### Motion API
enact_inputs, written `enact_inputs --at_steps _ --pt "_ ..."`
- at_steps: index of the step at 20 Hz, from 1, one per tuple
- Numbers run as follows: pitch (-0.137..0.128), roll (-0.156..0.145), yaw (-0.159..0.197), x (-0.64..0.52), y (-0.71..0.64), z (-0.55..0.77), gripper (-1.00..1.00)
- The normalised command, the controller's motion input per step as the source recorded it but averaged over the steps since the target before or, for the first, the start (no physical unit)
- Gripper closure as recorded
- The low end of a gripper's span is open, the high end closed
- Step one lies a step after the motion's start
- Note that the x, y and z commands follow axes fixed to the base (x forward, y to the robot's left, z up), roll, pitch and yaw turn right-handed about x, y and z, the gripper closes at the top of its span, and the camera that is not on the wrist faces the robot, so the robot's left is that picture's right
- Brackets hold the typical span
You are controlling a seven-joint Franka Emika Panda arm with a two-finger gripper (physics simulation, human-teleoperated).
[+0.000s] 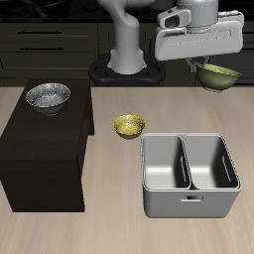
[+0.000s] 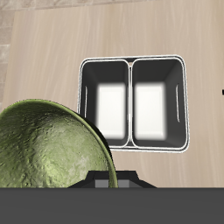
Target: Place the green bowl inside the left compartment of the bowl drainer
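Observation:
My gripper (image 1: 204, 67) is shut on the rim of the green bowl (image 1: 219, 75), which hangs high in the air, tilted, behind the bowl drainer (image 1: 189, 206) and toward its far side. In the wrist view the green bowl (image 2: 48, 149) fills the foreground beside the gripper (image 2: 111, 178). The bowl drainer (image 2: 131, 149) lies below with both wells showing nothing inside. The left compartment (image 1: 166, 163) (image 2: 156, 105) is the well on the side nearer the yellow bowl.
A yellower bowl (image 1: 128, 125) sits on the table behind the drainer's corner. A silver metal bowl (image 1: 48, 96) rests on a dark low cabinet (image 1: 45, 154). The robot's base (image 1: 127, 62) stands at the back.

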Motion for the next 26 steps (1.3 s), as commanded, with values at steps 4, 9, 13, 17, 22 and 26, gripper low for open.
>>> enact_inputs --at_steps 4,9,13,17,22,26 --pt "0.016 -0.002 0.011 0.25 0.03 -0.10 1.00" --pt "0.018 -0.017 -0.016 0.13 -0.03 -0.11 1.00" --pt "0.015 -0.007 -0.003 0.08 -0.03 -0.16 1.00" --pt "0.029 0.008 -0.020 0.06 0.04 -0.20 1.00" --pt "0.027 0.003 -0.006 0.05 0.05 -0.20 1.00" --pt "0.029 0.009 -0.013 0.04 0.02 -0.21 1.00"
